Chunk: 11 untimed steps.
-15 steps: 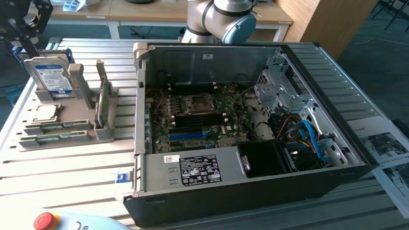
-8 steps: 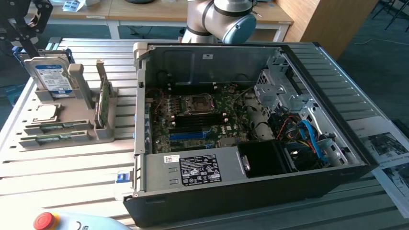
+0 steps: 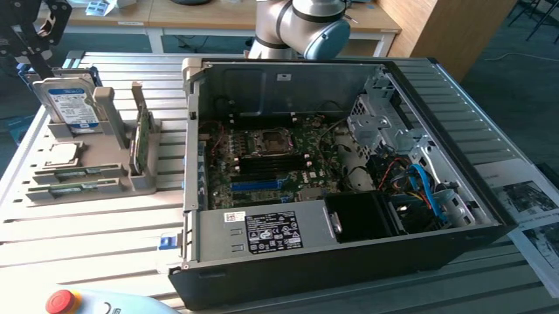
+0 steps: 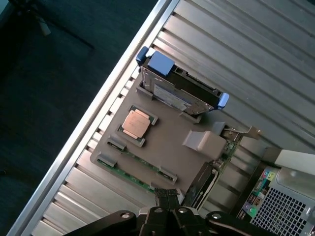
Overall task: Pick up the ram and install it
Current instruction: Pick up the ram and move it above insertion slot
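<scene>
Above the grey holder (image 4: 167, 142) on the slatted tabletop (image 4: 256, 59), the jaws hang pressed together, pinching nothing; the ram (image 4: 132, 170) stands on edge in the holder's outer slot, well below their tips.

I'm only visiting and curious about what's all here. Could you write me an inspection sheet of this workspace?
Surface: slatted metal table.
Job's things: ram standing on edge in the grey holder; open computer case beside it.
Clutter: hard drive, green card, processor chip, all in the holder.
Grippers: gripper above the holder, jaws shut, empty.
Cables: blue cable inside the case.
Surroundings: red stop button, papers.
</scene>
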Each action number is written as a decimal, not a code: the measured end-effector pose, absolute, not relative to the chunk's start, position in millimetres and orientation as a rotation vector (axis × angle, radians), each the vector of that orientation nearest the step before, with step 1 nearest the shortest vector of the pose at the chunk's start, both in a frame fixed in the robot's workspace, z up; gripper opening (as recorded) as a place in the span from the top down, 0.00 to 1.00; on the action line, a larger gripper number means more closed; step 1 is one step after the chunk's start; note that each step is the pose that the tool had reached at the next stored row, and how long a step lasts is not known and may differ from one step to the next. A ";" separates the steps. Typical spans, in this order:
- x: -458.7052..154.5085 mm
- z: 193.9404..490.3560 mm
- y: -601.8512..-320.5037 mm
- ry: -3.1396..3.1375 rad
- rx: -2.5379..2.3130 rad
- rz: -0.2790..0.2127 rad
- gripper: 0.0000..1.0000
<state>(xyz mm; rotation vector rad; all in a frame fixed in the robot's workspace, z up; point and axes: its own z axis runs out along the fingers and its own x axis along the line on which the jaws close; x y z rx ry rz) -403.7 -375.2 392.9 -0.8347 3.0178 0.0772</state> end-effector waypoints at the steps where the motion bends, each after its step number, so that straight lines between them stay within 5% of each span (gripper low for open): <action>1: -403.7 392.9 -375.2 3.015 -0.844 0.077 0.90; 11: -403.7 392.9 -375.2 2.989 -0.937 0.078 0.90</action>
